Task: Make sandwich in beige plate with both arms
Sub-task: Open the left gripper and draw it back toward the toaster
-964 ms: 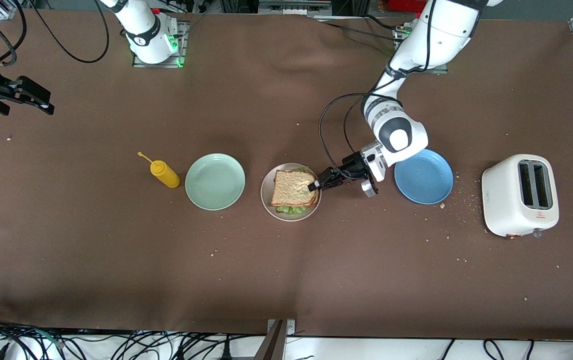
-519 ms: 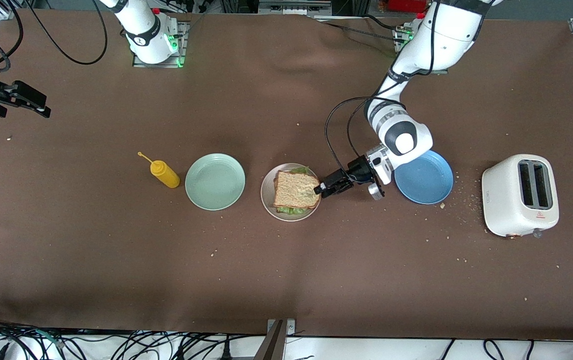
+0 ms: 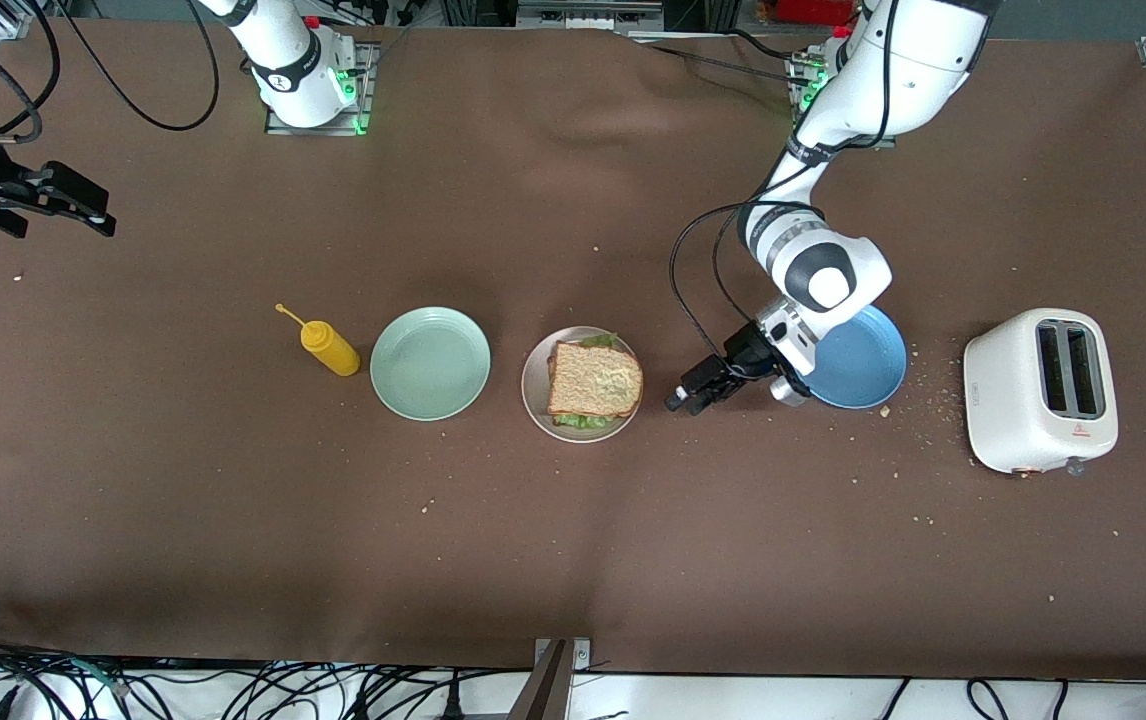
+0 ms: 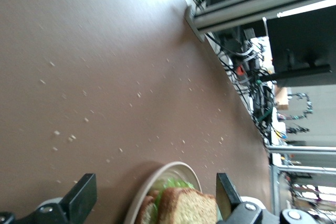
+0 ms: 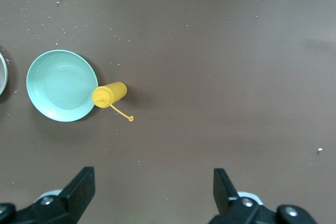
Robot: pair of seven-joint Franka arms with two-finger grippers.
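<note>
The sandwich (image 3: pixel 594 381), two toasted slices with green lettuce between them, lies on the beige plate (image 3: pixel 532 384) at the table's middle. It also shows in the left wrist view (image 4: pixel 185 207), on the plate's rim (image 4: pixel 153 179). My left gripper (image 3: pixel 687 398) is open and empty, low over the table between the beige plate and the blue plate (image 3: pixel 868 360). My right gripper (image 3: pixel 93 212) is open and empty, raised over the right arm's end of the table, where the arm waits.
A mint-green plate (image 3: pixel 430 362) and a yellow squeeze bottle (image 3: pixel 329 346) lie beside the beige plate toward the right arm's end; both show in the right wrist view, plate (image 5: pixel 62 86) and bottle (image 5: pixel 109 94). A white toaster (image 3: pixel 1040 389) stands at the left arm's end. Crumbs dot the cloth.
My left gripper has let go of the top slice and drawn back from the sandwich toward the blue plate. The right gripper has barely shifted.
</note>
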